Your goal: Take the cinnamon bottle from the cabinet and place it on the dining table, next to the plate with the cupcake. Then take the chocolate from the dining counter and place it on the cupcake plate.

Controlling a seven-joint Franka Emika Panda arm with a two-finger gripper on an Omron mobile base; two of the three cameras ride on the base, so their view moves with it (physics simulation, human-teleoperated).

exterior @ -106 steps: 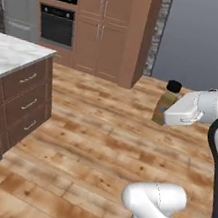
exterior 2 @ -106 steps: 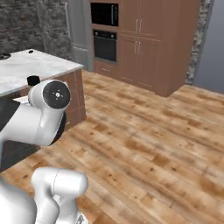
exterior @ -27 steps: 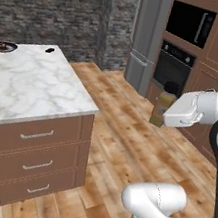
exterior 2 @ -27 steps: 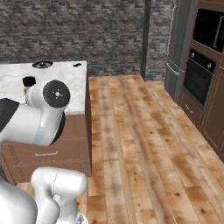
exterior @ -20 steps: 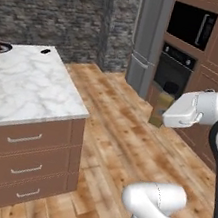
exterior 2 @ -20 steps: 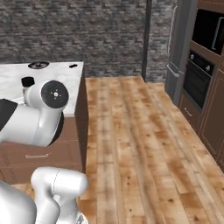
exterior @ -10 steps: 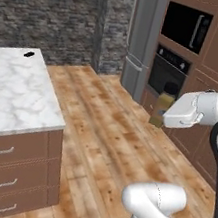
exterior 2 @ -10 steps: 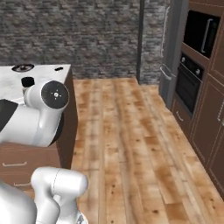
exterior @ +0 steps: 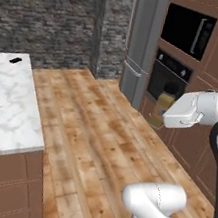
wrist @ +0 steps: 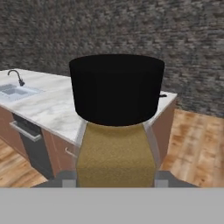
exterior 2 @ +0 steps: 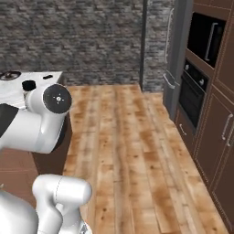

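mid-carry, gripper [wrist: 114, 177] clamped on the cinnamon bottle [wrist: 115, 127]
keep it upright; dining table [wrist: 65, 109] lies ahead, beyond the cap.

Well off to the left of my gripper [exterior: 157, 113] stands the table [exterior: 2, 107], its marble top bearing a small black bar, the chocolate [exterior: 15, 60], at its far end.
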